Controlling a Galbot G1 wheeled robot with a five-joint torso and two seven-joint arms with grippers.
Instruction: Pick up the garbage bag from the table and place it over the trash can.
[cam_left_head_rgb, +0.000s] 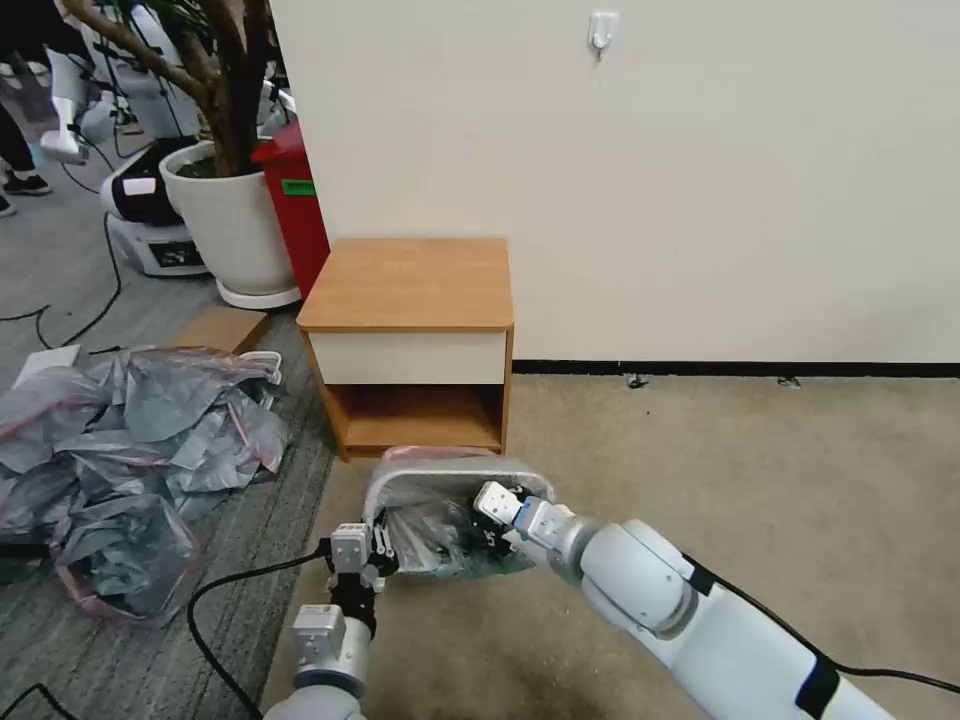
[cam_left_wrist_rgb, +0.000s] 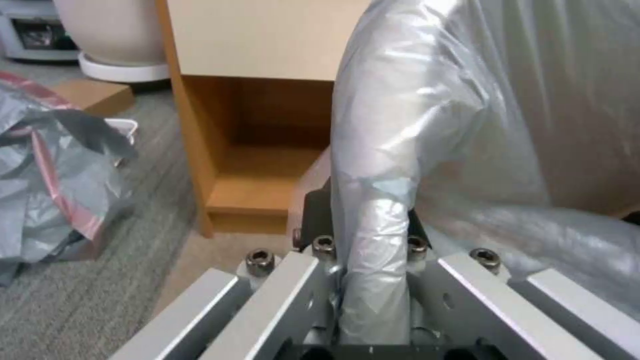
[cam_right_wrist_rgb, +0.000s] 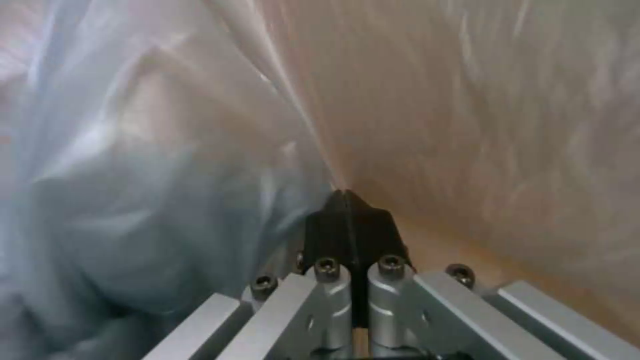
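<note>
While the garbage bag (cam_left_head_rgb: 440, 525) is draped over and down into the trash can (cam_left_head_rgb: 455, 472), we've got both grippers on it. Our left gripper (cam_left_wrist_rgb: 370, 235) has its fingers clamped on a bunched strip of the plastic at the can's near-left rim. Our right gripper (cam_right_wrist_rgb: 347, 205) sits down inside the can opening, black fingertips (cam_right_wrist_rgb: 333, 225) pressed together with thin film pinched between them, bag spreading out on both sides. Just past the can stands the table (cam_left_head_rgb: 408, 285), top bare, shelf recess bare too. Off to the left fingers' side lies a heap of grey bags (cam_left_head_rgb: 130, 450).
</note>
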